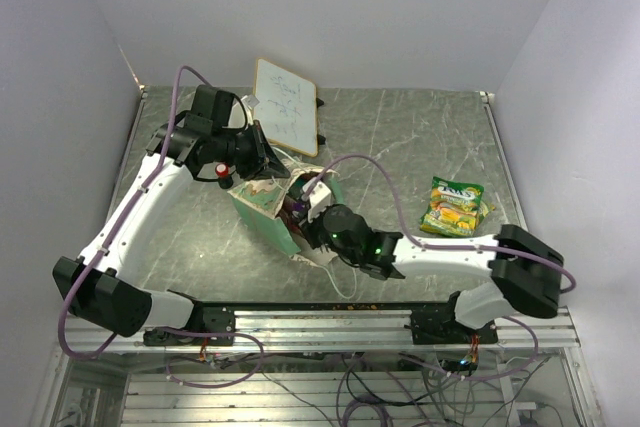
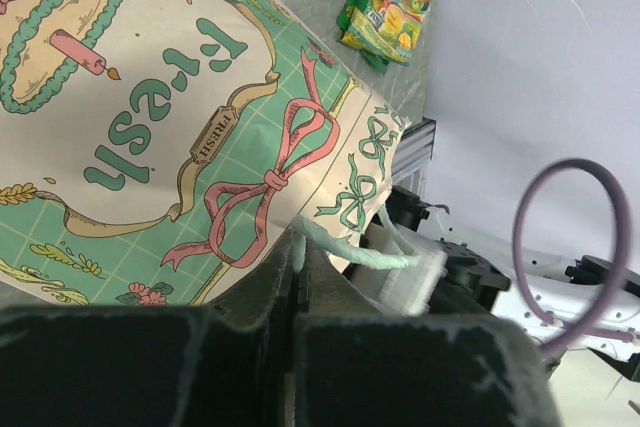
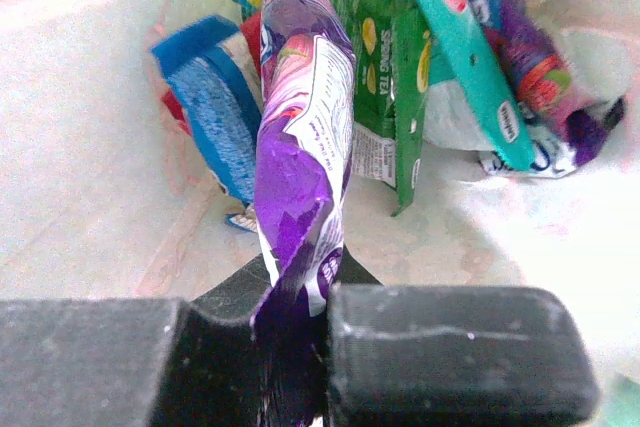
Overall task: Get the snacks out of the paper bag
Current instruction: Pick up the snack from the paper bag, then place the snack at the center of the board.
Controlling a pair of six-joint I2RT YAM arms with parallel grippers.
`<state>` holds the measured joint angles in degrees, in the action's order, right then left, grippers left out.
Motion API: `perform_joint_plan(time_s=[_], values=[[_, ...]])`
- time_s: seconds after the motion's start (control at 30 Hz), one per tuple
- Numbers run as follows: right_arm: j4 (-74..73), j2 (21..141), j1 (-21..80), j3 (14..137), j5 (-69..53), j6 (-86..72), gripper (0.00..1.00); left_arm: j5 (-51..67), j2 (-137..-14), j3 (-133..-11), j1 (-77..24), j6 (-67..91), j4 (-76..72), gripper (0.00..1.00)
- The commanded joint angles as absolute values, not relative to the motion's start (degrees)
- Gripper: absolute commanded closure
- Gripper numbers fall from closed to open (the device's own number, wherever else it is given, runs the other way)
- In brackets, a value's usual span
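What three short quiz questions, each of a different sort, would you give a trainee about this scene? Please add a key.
1. True or false: the right gripper is shut on a purple packet inside the paper bag.
2. Where does the green-and-yellow packet lie?
A) on the table, to the right of the bag
B) inside the bag
C) between a gripper's fingers
3. Fill the gap: the left gripper is shut on the ____.

Key: 1 true; 2 A; 3 paper bag.
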<state>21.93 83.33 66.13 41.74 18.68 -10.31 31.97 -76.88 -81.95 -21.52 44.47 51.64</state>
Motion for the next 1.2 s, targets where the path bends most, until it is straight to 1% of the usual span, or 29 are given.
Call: perform_joint_plan(time_s=[0.0,0.13,0.3,0.43,0.57,0.67,0.73,0.87,0.93,1.0,1.03,1.07,1.1,1.17], values=[[15.2,75.4,66.3,42.3,16.1,-7.4,1.00,30.5,-76.1,-82.0,-21.3,45.1,49.4,0.93],[1.1,69.3,66.2,45.6,9.4,-2.7,1.00,30.0,-76.1,-81.8,-21.3,45.8,48.3,0.93],[-22.2,61.8,66.3,53.3,0.5,6.5,1.00,29.6,-76.4,-81.2,-21.3,46.1,47.4,0.93],[-36.2,56.5,66.3,61.6,2.5,9.9,1.00,29.5,-77.2,-81.2,-21.3,46.0,47.1,0.93],[-43.5,53.1,66.3,69.2,10.1,9.7,1.00,29.7,-78.0,-81.6,-21.2,45.8,47.4,0.93],[-42.9,51.4,66.3,74.1,16.1,7.6,1.00,29.8,-78.4,-81.5,-21.2,45.9,47.6,0.93],[-38.6,50.6,66.3,75.4,23.8,6.2,1.00,30.0,-78.3,-81.0,-21.2,46.0,47.3,0.93],[-21.7,51.9,66.2,71.5,41.7,6.2,1.00,30.4,-78.5,-81.0,-21.3,46.1,47.2,0.93],[-14.5,54.8,66.1,69.8,46.1,11.4,1.00,30.5,-78.5,-81.2,-21.2,46.0,47.4,0.93],[-10.4,59.7,64.7,70.2,47.3,17.1,1.00,30.5,-78.6,-81.4,-21.2,45.7,47.8,0.93],[-9.2,62.2,62.3,70.8,46.9,17.1,1.00,30.4,-78.7,-81.6,-21.2,45.4,48.1,0.93],[-9.2,64.7,58.1,71.6,44.4,15.0,1.00,30.3,-78.7,-81.9,-21.2,45.2,48.4,0.93],[-10.8,67.5,51.4,73.1,40.2,10.7,1.00,30.1,-78.7,-82.1,-21.2,44.9,48.7,0.93],[-13.6,70.6,41.1,74.9,33.0,1.4,1.00,30.4,-78.8,-82.1,-21.2,44.8,48.8,0.93]])
